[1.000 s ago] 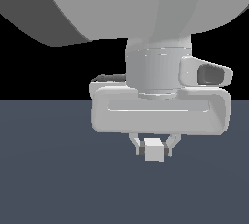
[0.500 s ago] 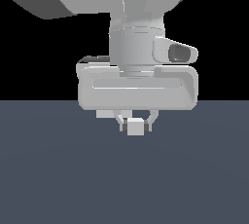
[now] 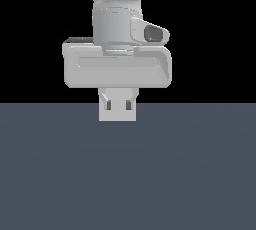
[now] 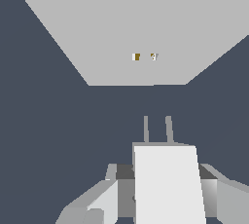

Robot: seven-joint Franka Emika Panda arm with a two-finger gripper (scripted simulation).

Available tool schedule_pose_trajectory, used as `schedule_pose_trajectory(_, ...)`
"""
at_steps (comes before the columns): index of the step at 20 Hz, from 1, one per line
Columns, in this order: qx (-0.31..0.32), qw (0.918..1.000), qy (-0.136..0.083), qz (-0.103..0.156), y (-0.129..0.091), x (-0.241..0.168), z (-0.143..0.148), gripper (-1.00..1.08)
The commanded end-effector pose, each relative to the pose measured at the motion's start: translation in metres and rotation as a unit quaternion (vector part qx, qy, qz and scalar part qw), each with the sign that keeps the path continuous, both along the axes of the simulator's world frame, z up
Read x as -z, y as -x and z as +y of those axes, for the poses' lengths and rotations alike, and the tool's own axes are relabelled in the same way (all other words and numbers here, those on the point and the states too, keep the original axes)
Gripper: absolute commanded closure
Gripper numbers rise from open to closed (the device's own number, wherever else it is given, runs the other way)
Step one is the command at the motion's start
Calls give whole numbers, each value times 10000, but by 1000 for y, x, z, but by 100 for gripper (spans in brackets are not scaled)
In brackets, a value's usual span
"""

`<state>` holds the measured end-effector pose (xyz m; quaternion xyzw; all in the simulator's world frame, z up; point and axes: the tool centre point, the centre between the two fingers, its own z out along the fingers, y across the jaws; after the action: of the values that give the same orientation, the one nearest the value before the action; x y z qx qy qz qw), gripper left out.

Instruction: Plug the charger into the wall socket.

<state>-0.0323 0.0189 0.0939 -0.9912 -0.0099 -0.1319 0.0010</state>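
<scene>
Gripper: seen closest in the wrist view, its fingers are drawn in against the sides of the charger and grip it; nothing else is held.

Charger: a pale block clamped between the fingers, with two thin prongs sticking out of its far face toward the socket plate. In the exterior view it shows just below the gripper body as a pale square with two small dark marks; whether that square is the charger alone or overlaps the plate I cannot tell.

Floor: dark blue-grey, bare between the prongs and the plate.

Wall socket: a flat pale grey plate ahead of the charger, apart from the prong tips, with two small holes side by side.

Alignment: the holes sit a little to one side of the prongs' line and look closer together, as expected farther off.

Step in hand (judgement): bringing the held charger up to the socket.

Doing it well (judgement): line each prong up with its hole first, keep the block level and untwisted, then advance straight along the prong axis, slowly, so the tips enter rather than strike the plate.
</scene>
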Motion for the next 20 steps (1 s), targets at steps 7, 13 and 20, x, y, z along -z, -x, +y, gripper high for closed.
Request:
schedule_pose_trajectory(7, -54, 10000, -1, 6, -5, -6, 6, 108)
schedule_pose_trajectory(13, -54, 10000, -1, 6, -9, -6, 6, 108)
schedule_pose_trajectory(20, -54, 10000, -1, 6, -32, -6, 7, 108)
